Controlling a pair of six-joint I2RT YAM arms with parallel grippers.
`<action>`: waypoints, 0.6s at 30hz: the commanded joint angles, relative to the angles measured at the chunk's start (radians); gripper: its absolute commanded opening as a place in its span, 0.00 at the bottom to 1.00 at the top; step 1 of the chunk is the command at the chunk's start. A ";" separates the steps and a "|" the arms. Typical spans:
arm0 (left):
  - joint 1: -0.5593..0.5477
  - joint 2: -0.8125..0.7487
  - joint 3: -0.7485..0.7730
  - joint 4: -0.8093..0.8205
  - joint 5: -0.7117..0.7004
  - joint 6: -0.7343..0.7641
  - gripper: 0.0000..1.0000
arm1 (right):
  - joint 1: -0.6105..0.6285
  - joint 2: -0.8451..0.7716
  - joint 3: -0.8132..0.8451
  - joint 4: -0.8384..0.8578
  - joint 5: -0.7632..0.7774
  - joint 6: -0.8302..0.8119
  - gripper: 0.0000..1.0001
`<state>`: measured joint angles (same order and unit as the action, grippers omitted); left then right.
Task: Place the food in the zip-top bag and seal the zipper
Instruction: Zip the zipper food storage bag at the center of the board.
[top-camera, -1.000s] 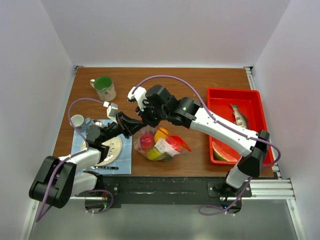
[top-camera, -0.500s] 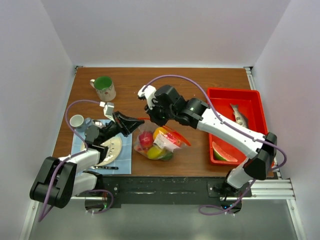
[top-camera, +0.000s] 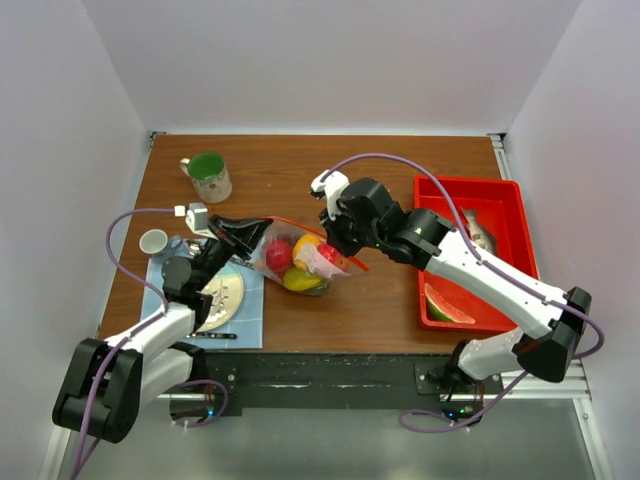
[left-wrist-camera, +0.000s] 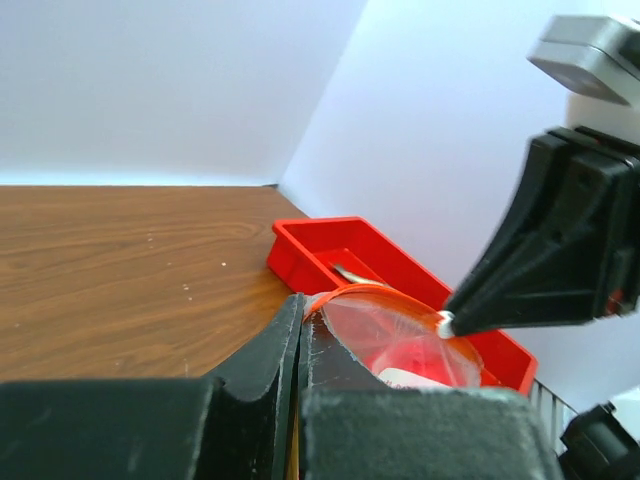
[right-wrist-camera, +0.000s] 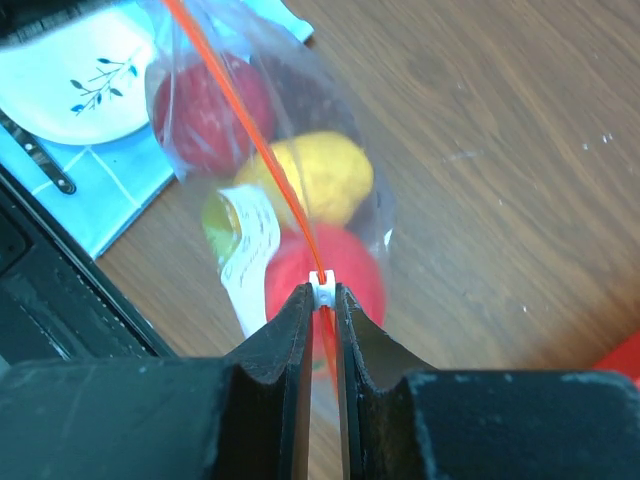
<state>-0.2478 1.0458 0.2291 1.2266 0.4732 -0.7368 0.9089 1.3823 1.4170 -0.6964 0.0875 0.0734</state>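
The bag (top-camera: 292, 265) was stretched between the two tools above the counter (top-camera: 390, 165), just off the left side of the tray (top-camera: 465, 186). The left tool (left-wrist-camera: 300, 318) was clamped on the bag corner farthest from the tray. The right tool (right-wrist-camera: 320, 292) was pinched tight on the small white slider (right-wrist-camera: 321, 283) of the zipper (right-wrist-camera: 235, 120), at the end nearer the tray.

An apple (right-wrist-camera: 205, 105) and a lemon (right-wrist-camera: 315, 178) sagged in the belly of the bag. A fish (top-camera: 478, 232) and a watermelon wedge (top-camera: 440, 305) lay inside the tray (so not all the food was in).

To my eye the film looked thin, crinkly and slippery, likely to fold rather than hold a shape. The toy fruit seemed light, yet it dragged the film down. I would take hold on the stiffer strip, not the film, and keep it taut. The slider looked small enough to slip out of the fingers.
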 joint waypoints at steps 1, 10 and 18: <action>0.019 -0.009 0.070 -0.021 -0.180 0.053 0.00 | -0.019 -0.081 -0.038 -0.075 0.077 0.043 0.13; 0.019 0.010 0.131 -0.185 -0.294 0.066 0.00 | -0.033 -0.187 -0.121 -0.110 0.123 0.091 0.13; 0.016 0.068 0.202 -0.222 -0.289 0.050 0.00 | -0.054 -0.270 -0.156 -0.152 0.152 0.121 0.14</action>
<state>-0.2481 1.0954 0.3435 0.9867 0.2821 -0.7136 0.8719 1.1717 1.2613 -0.7650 0.1745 0.1661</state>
